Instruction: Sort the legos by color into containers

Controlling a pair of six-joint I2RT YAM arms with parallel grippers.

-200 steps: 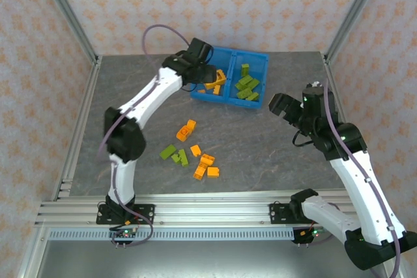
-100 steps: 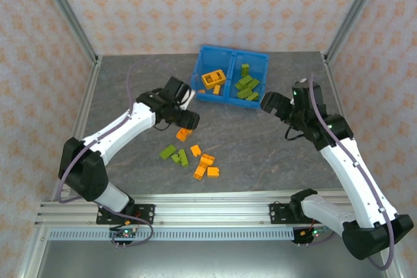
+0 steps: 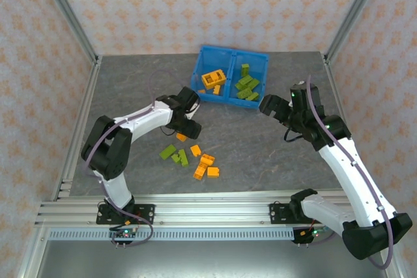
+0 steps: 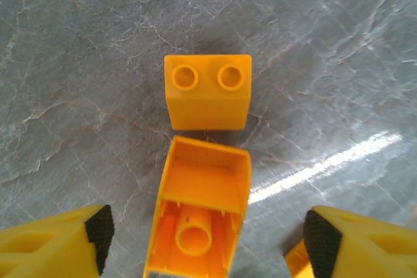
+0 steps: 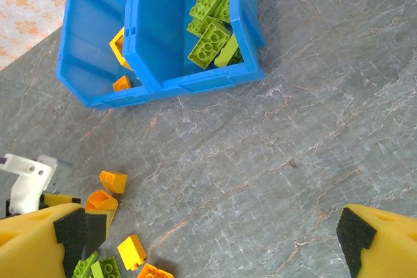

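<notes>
My left gripper (image 4: 208, 242) is open low over the table, its pads (image 4: 99, 232) on either side of an orange lego (image 4: 201, 216) that lies on its side with the hollow underside showing, and not touching it. Just beyond it, a second orange lego (image 4: 207, 92) sits studs up. From above, this gripper (image 3: 187, 124) is at the top of the loose pile, over that orange lego pair (image 3: 182, 136). The blue containers (image 3: 231, 73) hold orange legos (image 3: 212, 80) on the left and green legos (image 3: 246, 85) on the right. My right gripper (image 3: 266, 103) hangs open and empty beside the bin.
Loose green legos (image 3: 174, 155) and orange legos (image 3: 205, 166) lie on the grey table near its middle. In the right wrist view the bin (image 5: 195, 79) is at the top and the loose pile (image 5: 117, 252) at the bottom left. Frame posts stand at the table's corners.
My left arm has swung back from the bin's orange compartment to the loose pile and come down over an orange lego, jaws opening wider. The right gripper edged slightly left.
</notes>
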